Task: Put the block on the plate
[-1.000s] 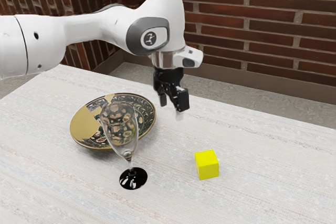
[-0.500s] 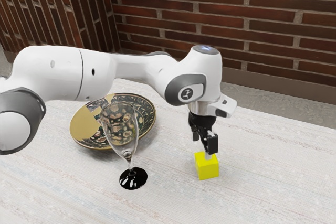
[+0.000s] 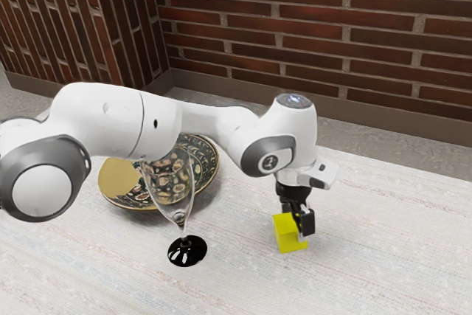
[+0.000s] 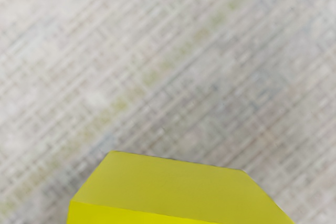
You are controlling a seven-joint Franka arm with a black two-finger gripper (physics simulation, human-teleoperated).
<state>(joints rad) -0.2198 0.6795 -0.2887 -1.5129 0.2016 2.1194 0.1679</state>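
Covering the upper right part of the yellow block [image 3: 284,235] in the exterior view, the black gripper [image 3: 296,229] hides much of the block's top and part of its front. How wide or narrow the gripper stands, and whether it grips the block, I cannot tell. The block is right of centre in the lower half of that view, on the pale table [image 3: 391,248]. In the wrist view the block is cut off by the lower edge, with the table's woven-looking surface behind it. The white arm [image 3: 159,125] is cut off at the exterior view's left edge and covers the upper left part of the patterned plate [image 3: 116,182], left of centre. Standing in front of the plate, a clear glass [image 3: 186,212] lets the pattern show through, though its outline is hard to make out there; its black foot [image 3: 187,252] is lower down, left of centre. Compared with the exterior view half a second ago, the gripper has come down and slightly toward the right, from over the block's top to beside its upper part. The arm sits lower too and hides more of the plate. Block, plate and glass have kept their places.
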